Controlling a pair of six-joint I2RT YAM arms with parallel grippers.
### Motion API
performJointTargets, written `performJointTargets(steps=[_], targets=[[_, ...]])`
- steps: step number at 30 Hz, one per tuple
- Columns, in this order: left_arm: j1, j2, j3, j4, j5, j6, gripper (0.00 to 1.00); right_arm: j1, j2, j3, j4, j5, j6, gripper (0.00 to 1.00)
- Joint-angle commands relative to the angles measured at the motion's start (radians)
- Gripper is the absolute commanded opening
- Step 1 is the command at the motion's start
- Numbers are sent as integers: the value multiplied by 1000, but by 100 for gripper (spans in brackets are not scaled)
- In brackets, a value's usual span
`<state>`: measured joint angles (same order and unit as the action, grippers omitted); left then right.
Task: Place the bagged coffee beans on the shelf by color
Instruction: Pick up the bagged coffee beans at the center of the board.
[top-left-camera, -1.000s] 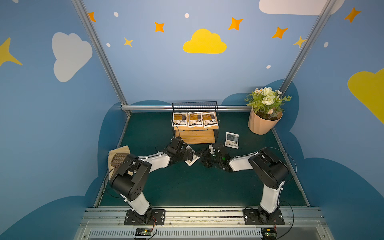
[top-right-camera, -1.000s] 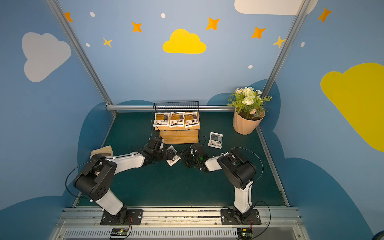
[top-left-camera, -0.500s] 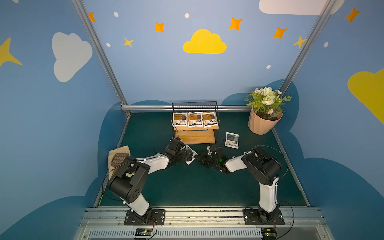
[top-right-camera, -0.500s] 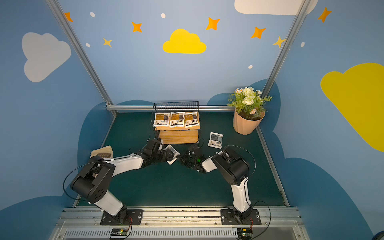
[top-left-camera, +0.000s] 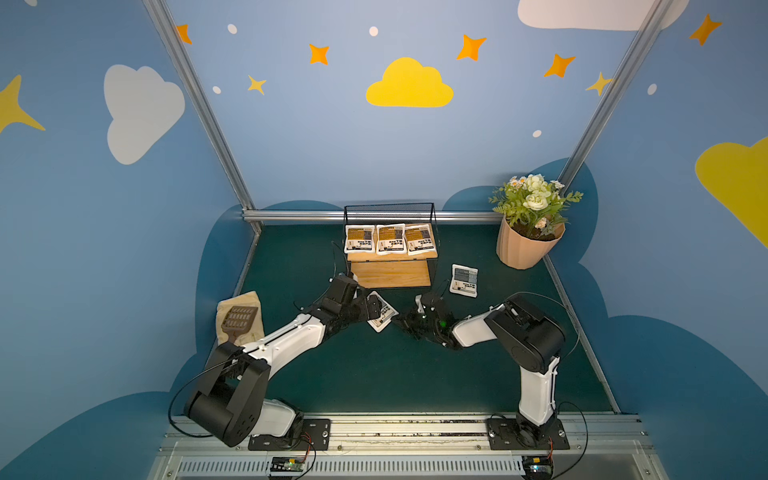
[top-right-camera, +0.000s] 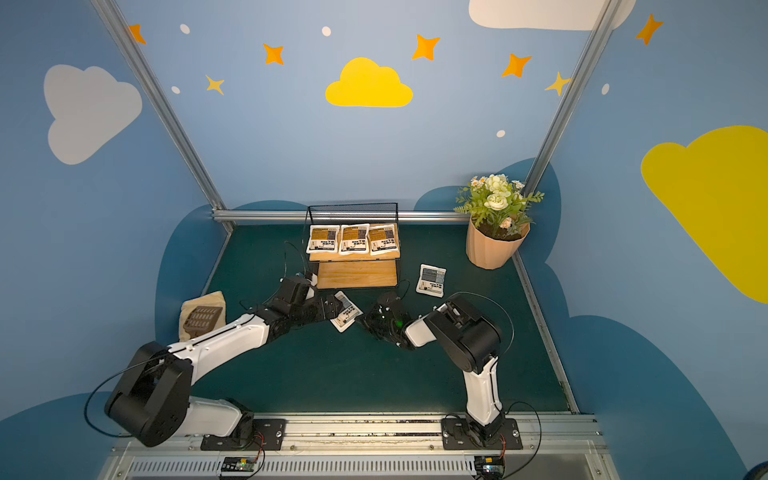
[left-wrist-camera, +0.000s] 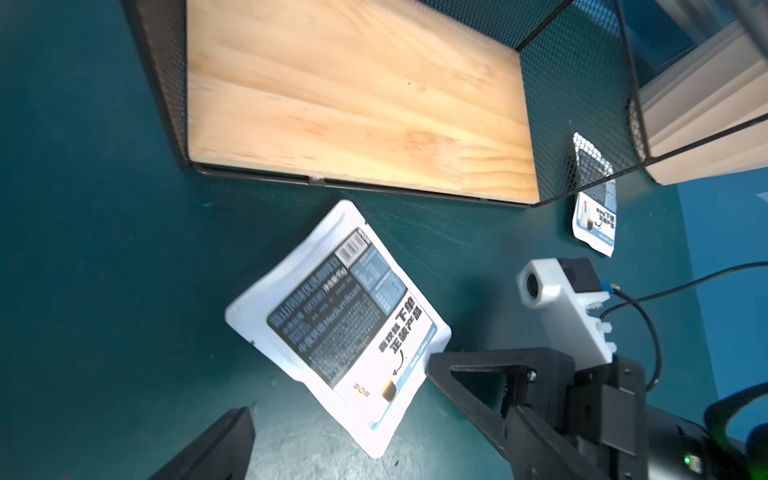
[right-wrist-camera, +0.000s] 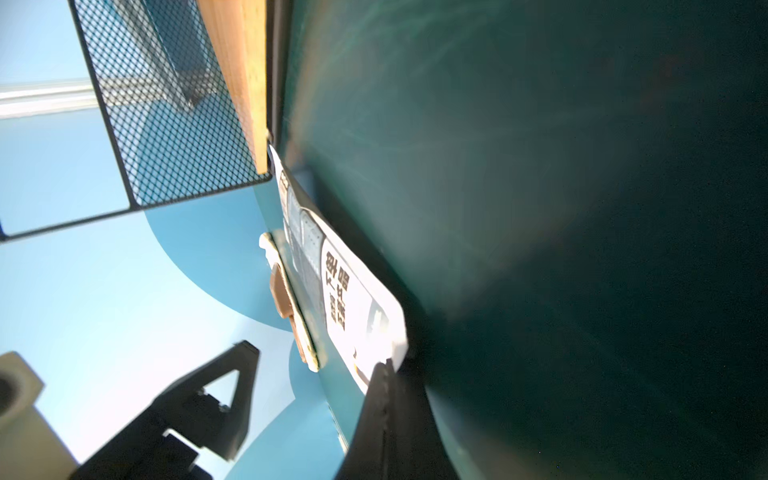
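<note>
A small shelf (top-left-camera: 390, 212) stood at the middle of the green counter's (top-left-camera: 374, 374) back edge. Three orange-labelled coffee bags (top-left-camera: 390, 239) lay side by side on its upper board (top-left-camera: 390, 257), while the lower board (top-left-camera: 390, 274) was bare.

A grey-blue bag (left-wrist-camera: 345, 324) sat slantwise just in front of the lower board, between the two arms. The right tool (left-wrist-camera: 432, 368) had its jaws together, clamped on the edge of that bag near one corner. In the right wrist view, the pinched side of the bag looked raised a little off the counter, with a shadow under it. The left tool (top-left-camera: 371, 309) hung at the bag's opposite side with its jaws wide apart and nothing between them. Whether it touched the bag could not be made out.

A second grey-blue bag (top-left-camera: 464, 280) lay flat on the counter just to the right of the shelf, apart from both arms. A peach flower pot (top-left-camera: 523, 249) stood in the back right corner, and a tan cloth (top-left-camera: 249, 299) lay against the left edge.
</note>
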<state>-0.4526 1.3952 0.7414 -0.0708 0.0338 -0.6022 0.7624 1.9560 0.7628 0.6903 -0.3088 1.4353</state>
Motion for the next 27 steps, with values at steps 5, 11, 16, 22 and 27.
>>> performJointTargets(steps=[5, 11, 16, 22, 27], targets=[[9, 8, 70, -86, 71, 84, 100, 9, -79, -142, -160, -67, -69, 0], [-9, 42, 45, -35, 178, 79, 100, 6, -132, -189, -218, -101, -109, 0], [-28, 80, 1, 33, 186, 38, 100, 7, -166, -192, -263, -93, -128, 12], [-35, 116, -32, 79, 171, 19, 100, 9, -193, -200, -289, -83, -138, 37], [-37, 136, -64, 118, 152, 7, 100, 11, -191, -202, -284, -83, -138, 49]])
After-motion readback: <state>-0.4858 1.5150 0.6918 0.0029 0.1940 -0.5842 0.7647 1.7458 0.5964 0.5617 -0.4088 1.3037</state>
